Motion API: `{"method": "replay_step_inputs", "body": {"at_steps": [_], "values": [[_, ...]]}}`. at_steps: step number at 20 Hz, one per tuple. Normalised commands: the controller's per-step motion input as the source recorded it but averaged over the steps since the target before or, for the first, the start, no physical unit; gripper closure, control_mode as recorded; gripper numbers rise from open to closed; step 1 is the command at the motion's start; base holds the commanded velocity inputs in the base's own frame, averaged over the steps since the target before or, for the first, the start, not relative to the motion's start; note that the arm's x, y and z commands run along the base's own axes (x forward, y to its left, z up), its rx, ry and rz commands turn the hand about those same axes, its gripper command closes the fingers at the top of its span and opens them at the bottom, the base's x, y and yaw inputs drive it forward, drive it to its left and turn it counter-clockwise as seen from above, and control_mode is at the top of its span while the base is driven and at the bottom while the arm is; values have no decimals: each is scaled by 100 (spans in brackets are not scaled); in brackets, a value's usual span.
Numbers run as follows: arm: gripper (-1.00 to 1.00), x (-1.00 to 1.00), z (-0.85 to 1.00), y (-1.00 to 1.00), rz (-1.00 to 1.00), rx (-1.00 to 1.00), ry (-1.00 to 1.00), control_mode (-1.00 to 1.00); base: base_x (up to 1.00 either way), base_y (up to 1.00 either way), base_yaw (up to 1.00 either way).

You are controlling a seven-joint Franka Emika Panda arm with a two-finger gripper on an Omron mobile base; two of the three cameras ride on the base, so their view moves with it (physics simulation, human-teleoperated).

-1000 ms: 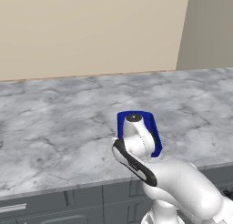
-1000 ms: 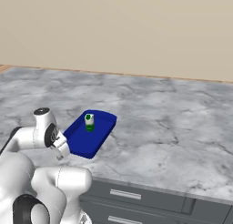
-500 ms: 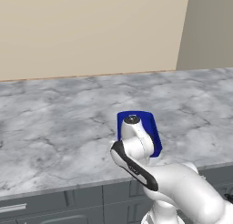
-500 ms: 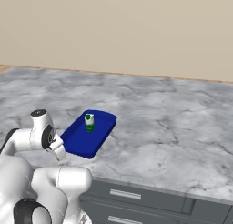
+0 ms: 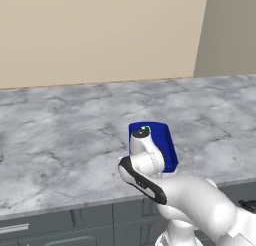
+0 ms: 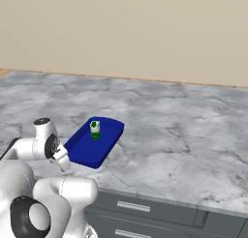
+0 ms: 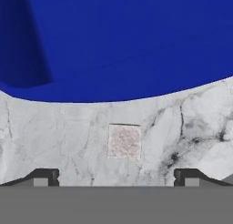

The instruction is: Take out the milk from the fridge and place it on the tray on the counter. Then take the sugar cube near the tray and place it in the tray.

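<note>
The milk (image 6: 95, 129) stands upright in the blue tray (image 6: 82, 147), toward its far end, so the first half looks done. The sugar cube (image 7: 124, 141) is not yet in: it lies on the marble surface (image 7: 54, 132) just off the tray's rim, at 6 o'clock from it in the hand view. The gripper (image 7: 116, 176) hovers spread above, fingertips (image 7: 43, 177) at 8 and 4 o'clock of the cube.

White robot arm (image 5: 200, 205) built from smooth, rounded, glossy segments, like thick tubes joined end to end. A black band curves along one link, and a dark round cap tops the wrist joint. A large black ring marks a lower joint. Two small dark grey fingertips (image 7: 43, 177) have squared, stepped ends.
</note>
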Motion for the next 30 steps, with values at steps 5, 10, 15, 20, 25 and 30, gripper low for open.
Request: {"method": "replay_step_inputs", "body": {"at_steps": [5,10,15,20,25,30], "values": [[-100,0,-22,-28,0,2,-8,-100,0,0,0],[-100,1,-24,-38,0,1,-3,-100,0,0,0],[-100,0,-44,-27,0,1,0,-100,0,0,0],[-100,-1,-43,-15,0,1,0,-100,0,0,0],[-100,-6,-35,-4,0,1,0,-100,0,0,0],[-100,-44,-9,0,0,3,-1,-100,0,0,0]]}}
